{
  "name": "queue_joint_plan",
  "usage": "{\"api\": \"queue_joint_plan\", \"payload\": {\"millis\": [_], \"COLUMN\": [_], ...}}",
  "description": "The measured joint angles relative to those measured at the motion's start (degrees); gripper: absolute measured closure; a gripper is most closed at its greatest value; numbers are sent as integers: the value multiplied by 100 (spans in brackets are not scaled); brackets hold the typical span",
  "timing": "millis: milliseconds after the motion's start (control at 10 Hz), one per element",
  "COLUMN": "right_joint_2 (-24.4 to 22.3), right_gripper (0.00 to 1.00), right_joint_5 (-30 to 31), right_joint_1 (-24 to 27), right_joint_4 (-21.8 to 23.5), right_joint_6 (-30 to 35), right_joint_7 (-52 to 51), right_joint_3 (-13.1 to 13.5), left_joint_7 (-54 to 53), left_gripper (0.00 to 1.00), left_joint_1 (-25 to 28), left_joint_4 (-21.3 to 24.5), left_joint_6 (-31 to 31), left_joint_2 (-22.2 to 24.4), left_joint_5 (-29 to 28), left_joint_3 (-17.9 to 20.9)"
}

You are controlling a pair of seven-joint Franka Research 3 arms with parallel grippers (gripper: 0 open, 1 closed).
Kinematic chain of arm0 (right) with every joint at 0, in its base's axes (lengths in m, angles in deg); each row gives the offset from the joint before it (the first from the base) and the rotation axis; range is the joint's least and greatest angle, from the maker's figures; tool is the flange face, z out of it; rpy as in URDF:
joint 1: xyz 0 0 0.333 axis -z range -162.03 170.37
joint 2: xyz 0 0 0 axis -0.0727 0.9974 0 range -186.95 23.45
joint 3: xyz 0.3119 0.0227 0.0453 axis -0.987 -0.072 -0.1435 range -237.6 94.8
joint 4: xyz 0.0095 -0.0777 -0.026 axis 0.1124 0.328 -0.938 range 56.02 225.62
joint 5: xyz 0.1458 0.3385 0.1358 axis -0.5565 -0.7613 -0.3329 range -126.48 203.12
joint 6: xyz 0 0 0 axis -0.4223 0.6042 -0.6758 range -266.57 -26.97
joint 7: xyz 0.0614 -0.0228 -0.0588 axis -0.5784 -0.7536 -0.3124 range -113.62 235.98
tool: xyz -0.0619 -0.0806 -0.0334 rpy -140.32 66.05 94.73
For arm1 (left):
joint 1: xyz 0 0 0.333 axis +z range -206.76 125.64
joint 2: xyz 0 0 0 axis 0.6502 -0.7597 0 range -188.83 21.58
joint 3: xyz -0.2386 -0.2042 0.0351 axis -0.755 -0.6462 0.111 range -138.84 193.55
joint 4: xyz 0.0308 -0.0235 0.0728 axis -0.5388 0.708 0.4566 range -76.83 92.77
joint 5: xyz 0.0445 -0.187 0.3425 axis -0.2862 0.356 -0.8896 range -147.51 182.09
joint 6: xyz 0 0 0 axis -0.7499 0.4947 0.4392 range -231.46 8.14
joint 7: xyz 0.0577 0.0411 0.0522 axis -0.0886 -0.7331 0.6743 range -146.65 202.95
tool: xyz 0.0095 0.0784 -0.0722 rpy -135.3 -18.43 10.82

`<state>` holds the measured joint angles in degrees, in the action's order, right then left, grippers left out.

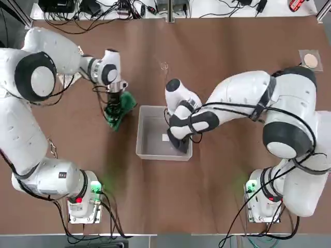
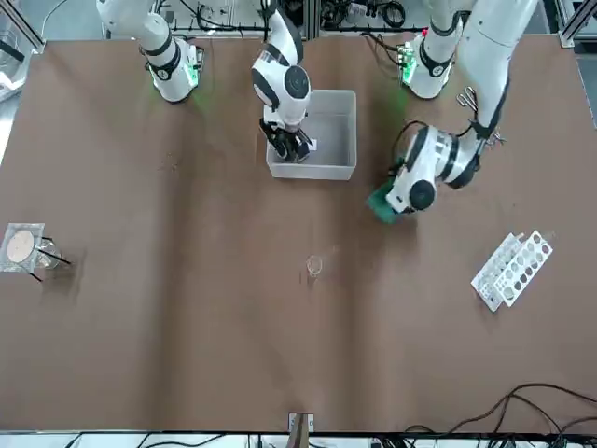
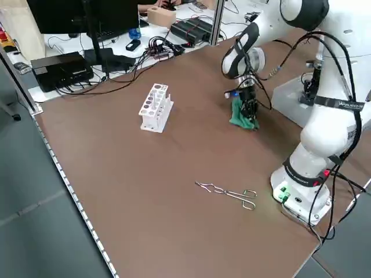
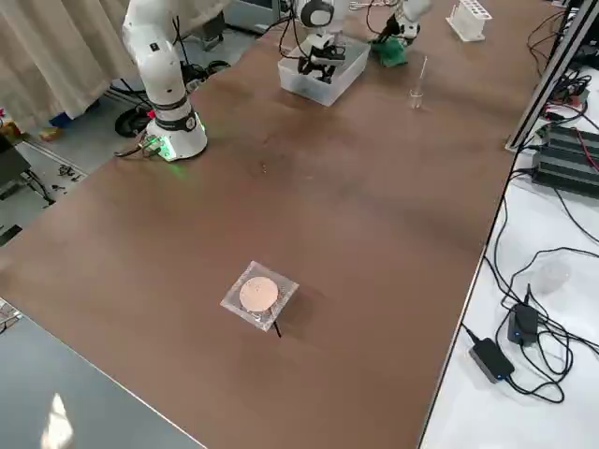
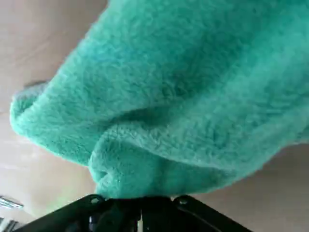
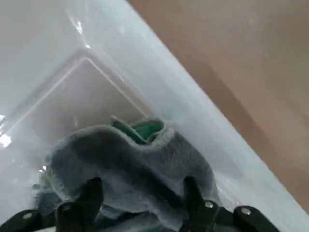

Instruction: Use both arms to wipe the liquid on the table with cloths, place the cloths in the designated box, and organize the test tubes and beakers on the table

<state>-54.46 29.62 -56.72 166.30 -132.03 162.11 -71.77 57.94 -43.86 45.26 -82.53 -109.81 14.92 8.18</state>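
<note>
Here the table (image 1: 217, 46) carried the translucent box (image 1: 147, 132), and the right gripper (image 6: 140, 205) reached down inside it with its fingers (image 6: 91, 195) spread apart, the dark grey cloth (image 6: 135, 166) lying loose between and just ahead of them on the box floor. Beside the box, the left gripper (image 1: 116, 101) was pinched tight on the green cloth (image 1: 120, 109), which hung below it to the tabletop. A small glass beaker (image 2: 313, 267) stood well apart from both grippers.

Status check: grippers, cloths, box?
Left gripper shut on green cloth, beside box. Right gripper open over grey cloth in box. Nothing blocking.
</note>
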Motion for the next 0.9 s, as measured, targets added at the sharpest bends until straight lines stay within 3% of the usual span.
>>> {"api": "queue_joint_plan", "payload": {"millis": [100, 300, 500, 700, 900], "right_joint_2": [6, 6, 6, 4, -133], "right_gripper": [26, 56, 86, 91, 91], "right_joint_5": [4, 15, 32, 62, 79], "right_joint_1": [-2, -2, -2, -2, 2], "right_joint_4": [-11, -28, -87, -192, -477], "right_joint_6": [-9, -183, -271, -318, -85], "right_joint_7": [1, 3, 6, 24, 34], "right_joint_3": [7, 23, 30, 47, 76], "left_joint_7": [27, -3, -257, -785, -1609], "left_gripper": [98, 98, 98, 98, 98], "left_joint_1": [12, 18, 29, 28, 68], "left_joint_4": [-79, -119, 100, 500, 790], "left_joint_6": [95, 297, 601, 666, 407], "left_joint_2": [-66, -129, -113, -6, 28], "left_joint_5": [26, 150, -61, -672, -1492], "left_joint_3": [5, 180, 670, 1455, 2625]}}
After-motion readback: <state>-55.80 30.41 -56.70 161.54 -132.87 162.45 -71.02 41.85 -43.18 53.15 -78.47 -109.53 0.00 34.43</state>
